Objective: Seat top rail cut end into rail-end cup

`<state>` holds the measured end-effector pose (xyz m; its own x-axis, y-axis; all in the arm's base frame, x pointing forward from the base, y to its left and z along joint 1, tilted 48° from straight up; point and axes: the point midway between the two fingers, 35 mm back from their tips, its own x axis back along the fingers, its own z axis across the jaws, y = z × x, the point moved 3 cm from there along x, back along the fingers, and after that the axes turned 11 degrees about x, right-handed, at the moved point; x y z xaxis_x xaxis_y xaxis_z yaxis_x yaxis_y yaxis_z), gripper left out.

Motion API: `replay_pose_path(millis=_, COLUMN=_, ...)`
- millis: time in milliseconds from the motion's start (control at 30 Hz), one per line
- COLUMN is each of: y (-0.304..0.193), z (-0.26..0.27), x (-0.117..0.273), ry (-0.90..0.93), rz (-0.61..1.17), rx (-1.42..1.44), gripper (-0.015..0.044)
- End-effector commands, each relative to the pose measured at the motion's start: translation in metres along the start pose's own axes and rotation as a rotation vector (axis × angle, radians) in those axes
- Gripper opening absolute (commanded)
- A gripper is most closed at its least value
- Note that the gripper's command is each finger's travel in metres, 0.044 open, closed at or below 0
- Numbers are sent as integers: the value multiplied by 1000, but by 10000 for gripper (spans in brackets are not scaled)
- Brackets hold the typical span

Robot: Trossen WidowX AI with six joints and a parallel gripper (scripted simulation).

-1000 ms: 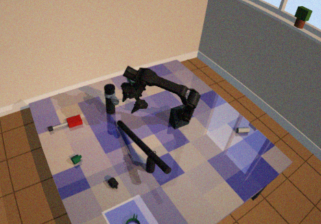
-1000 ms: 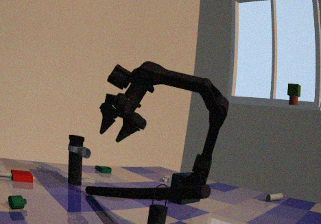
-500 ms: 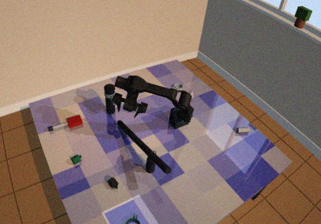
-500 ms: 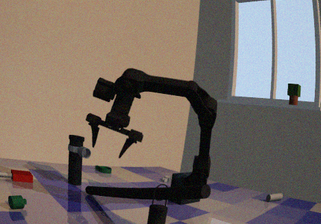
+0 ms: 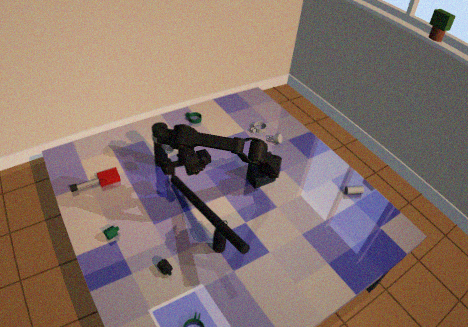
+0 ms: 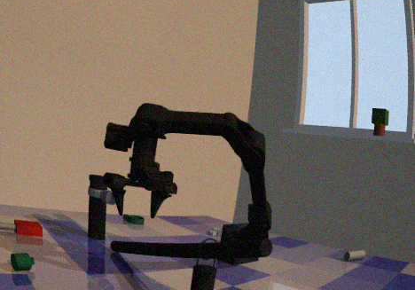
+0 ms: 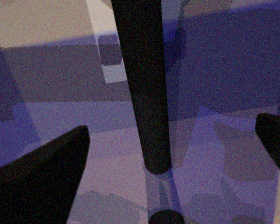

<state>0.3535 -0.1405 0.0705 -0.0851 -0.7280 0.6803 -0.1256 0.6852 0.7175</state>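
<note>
The dark rail (image 5: 202,208) (image 6: 155,248) (image 7: 148,100) runs through the wire loop above the short post (image 5: 219,241) (image 6: 203,278). Its cut end is free, short of the big post (image 6: 97,219) and apart from the cup (image 6: 111,198). The grey brace band (image 6: 95,192) sits near the post cap (image 6: 96,179); the arm partly hides post and band in the top view. My gripper (image 6: 137,215) (image 7: 170,127) is open and empty, fingers pointing down, above the rail's end and right of the big post. In the wrist view the rail lies between the fingertips, untouched.
A red block (image 5: 109,177) (image 6: 28,228) with a pale rod lies left. Green pieces (image 5: 111,232) (image 5: 194,118), a small black piece (image 5: 165,267) and a pale cylinder (image 5: 353,190) (image 6: 355,255) lie around. A white-edged tray (image 5: 202,291) is at the front.
</note>
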Motion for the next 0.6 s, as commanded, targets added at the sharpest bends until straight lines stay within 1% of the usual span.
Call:
replay_pose_path(millis=0, y=0, z=-1, x=-5, ry=26, rz=-3, rx=71, gripper=440)
replay_pose_path(millis=167, y=0, z=-2, x=-7, ry=26, rz=-3, rx=71, gripper=440)
replay_pose_path(millis=367, y=0, z=-1, x=-39, ry=26, rz=-4, rx=71, gripper=440)
replay_pose_path(millis=567, y=0, z=-1, x=-43, ry=26, rz=-4, rx=71, gripper=440)
